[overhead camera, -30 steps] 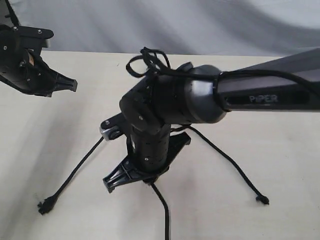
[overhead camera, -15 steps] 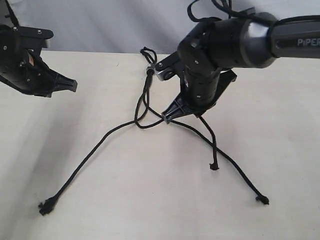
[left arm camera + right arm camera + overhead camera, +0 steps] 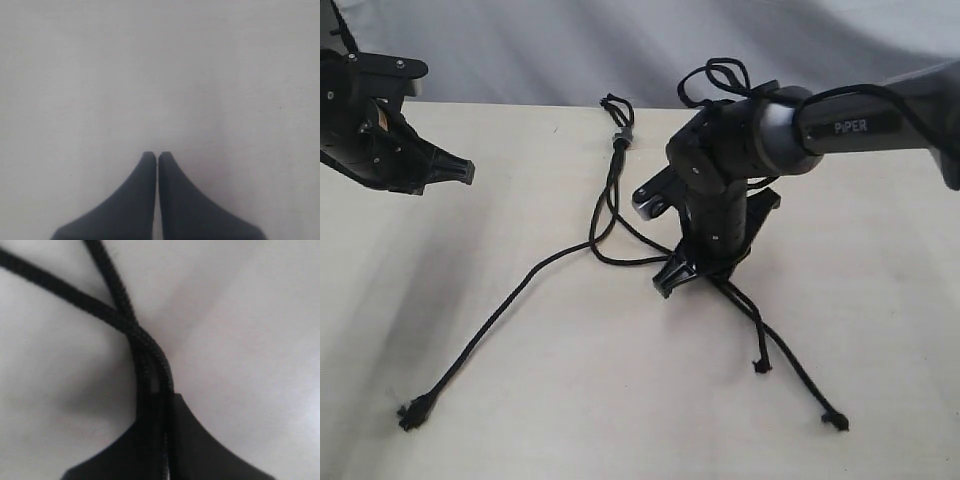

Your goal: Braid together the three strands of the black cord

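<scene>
Pinching one of the three strands (image 3: 615, 165), the right gripper (image 3: 670, 281) is moving fast just above the table (image 3: 880, 330), camera-side of the grey clamp (image 3: 620, 138) and to its right. Jaws? (Obs. 1)

Wrist view confirms: tips clamped tight on one strand, which crosses another just beyond them. (Obs. 2)

Black cord (image 3: 611, 188) layout? (Obs. 1)

It lies on the table. The small loop (image 3: 615, 104) is on the clamp's far side and all strands run from the clamp toward the camera. Past the tips, the held strand and a second, unheld one trail out to frayed knots (image 3: 761, 366), right of the clamp. The third strand (image 3: 413, 410) lies free, running off left of the clamp to its own knot. (Obs. 2)

Left gripper (image 3: 465, 170)? (Obs. 1)

Well left of the clamp, clear of the cord. Its tips are pressed together with nothing between them. (Obs. 2)
</scene>
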### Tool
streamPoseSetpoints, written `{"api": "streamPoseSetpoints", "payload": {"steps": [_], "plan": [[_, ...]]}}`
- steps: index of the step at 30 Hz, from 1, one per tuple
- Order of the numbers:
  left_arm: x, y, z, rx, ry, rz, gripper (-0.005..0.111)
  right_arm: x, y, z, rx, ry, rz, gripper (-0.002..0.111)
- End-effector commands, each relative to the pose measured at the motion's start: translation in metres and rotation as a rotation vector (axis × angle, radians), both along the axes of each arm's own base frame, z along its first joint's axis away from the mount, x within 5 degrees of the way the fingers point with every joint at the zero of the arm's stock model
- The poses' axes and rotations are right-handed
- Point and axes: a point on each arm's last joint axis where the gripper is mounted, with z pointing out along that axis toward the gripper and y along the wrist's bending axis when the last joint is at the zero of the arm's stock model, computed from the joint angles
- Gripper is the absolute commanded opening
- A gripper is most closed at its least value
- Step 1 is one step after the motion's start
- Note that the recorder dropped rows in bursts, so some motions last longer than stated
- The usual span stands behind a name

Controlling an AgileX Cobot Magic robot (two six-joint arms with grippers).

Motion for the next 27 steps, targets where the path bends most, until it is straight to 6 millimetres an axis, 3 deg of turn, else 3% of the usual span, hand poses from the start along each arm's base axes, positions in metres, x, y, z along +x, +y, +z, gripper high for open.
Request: {"api": "streamPoseSetpoints", "payload": {"steps": [1,5,10,13,16,27], "plan": [[-0.002,-0.001,0.001,-0.006,-0.004,-0.002,0.003,-0.032,0.036,-0.002,0.099,0.185,0.090,0.000],[-0.002,-0.001,0.001,-0.004,-0.004,-0.003,0.003,-0.051,0.072,0.016,0.240,0.208,0.171,0.000],[-0.001,-0.001,0.002,-0.006,-0.008,-0.004,0.003,-0.054,0.086,0.063,0.322,0.125,0.307,0.000],[-0.001,-0.001,0.002,-0.006,-0.008,-0.004,0.003,-0.041,0.073,0.082,0.335,0.016,0.283,0.000],[-0.001,-0.001,0.002,-0.004,-0.007,-0.006,0.003,-0.028,0.053,0.084,0.323,-0.003,0.238,0.000],[0.000,-0.002,0.002,-0.008,-0.021,-0.008,0.003,0.016,-0.025,0.057,0.266,0.027,0.030,0.000]]}}
